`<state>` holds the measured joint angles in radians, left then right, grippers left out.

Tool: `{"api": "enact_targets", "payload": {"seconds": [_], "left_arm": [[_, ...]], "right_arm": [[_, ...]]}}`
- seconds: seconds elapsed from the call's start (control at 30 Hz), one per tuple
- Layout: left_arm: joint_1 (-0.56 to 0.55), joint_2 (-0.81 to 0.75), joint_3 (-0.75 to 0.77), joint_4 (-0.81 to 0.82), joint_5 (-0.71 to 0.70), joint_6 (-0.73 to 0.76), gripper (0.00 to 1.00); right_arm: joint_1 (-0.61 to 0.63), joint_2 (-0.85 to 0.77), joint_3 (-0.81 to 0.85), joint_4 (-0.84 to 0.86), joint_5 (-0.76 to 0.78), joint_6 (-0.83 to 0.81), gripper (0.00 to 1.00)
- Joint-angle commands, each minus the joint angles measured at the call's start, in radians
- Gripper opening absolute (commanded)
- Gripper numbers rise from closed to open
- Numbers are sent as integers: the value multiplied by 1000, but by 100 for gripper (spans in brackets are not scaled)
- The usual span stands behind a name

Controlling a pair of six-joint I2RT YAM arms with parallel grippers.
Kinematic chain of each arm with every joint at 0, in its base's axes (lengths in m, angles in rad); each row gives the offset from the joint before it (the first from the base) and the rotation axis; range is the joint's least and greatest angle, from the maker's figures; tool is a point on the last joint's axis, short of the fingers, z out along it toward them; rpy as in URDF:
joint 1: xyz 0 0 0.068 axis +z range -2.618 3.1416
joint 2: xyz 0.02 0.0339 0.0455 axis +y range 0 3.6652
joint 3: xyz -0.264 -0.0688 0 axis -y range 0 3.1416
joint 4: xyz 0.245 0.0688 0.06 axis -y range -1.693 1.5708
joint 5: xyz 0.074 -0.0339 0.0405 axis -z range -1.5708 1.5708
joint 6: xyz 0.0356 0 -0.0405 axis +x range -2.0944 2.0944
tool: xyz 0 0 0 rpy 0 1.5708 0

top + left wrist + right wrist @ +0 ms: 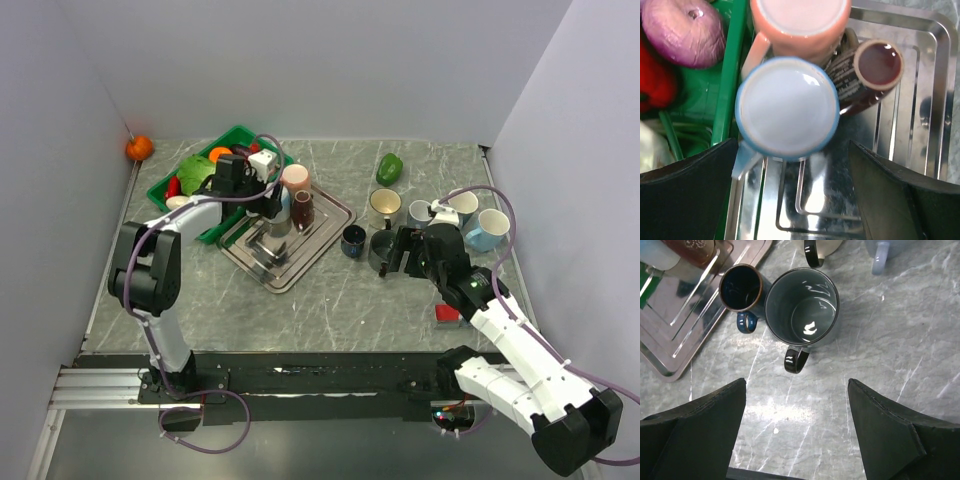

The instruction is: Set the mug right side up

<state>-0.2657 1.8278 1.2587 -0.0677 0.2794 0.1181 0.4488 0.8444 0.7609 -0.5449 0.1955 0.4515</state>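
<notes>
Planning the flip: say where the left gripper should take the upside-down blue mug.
Probably grip the blue mug across its round wall, at a slant with the left gripper, avoiding the handle. It stands base up; pink mug and brown cup crowd one side.

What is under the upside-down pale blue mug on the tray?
The metal tray shows beneath the pale blue mug, which sits mouth down. Anything trapped inside it is covered by its own base and walls, so that cannot be seen.

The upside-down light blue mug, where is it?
Left wrist view, centre-left: light blue mug stands on the metal tray, next to the pink mug and green bin.
</notes>
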Motion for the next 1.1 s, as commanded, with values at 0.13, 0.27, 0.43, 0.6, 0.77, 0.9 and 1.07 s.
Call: {"api": "enact_targets", "payload": {"seconds": [0.13,0.27,0.43,0.6,0.77,0.9,1.07], "left_arm": [[23,70,42,14,78,26,96],[23,51,12,9,95,6,94],[23,8,-47,29,106,-37,77],[20,-19,-85,29,98,-66,61],[13,-54,-104,32,63,-84,52],[3,-71,-97,25,30,-83,49],[-6,-42,-67,-3,24,-77,35]], "right_arm": [[-7,-16,6,-1,-5,6,88],[-7,-2,8,3,-16,13,88],[-7,1,0,14,-24,16,87],[-7,10,-5,17,-30,15,86],[-7,8,-18,30,-41,18,86],[-9,8,-23,31,-39,18,86],[-5,7,-26,33,-39,19,86]]}}
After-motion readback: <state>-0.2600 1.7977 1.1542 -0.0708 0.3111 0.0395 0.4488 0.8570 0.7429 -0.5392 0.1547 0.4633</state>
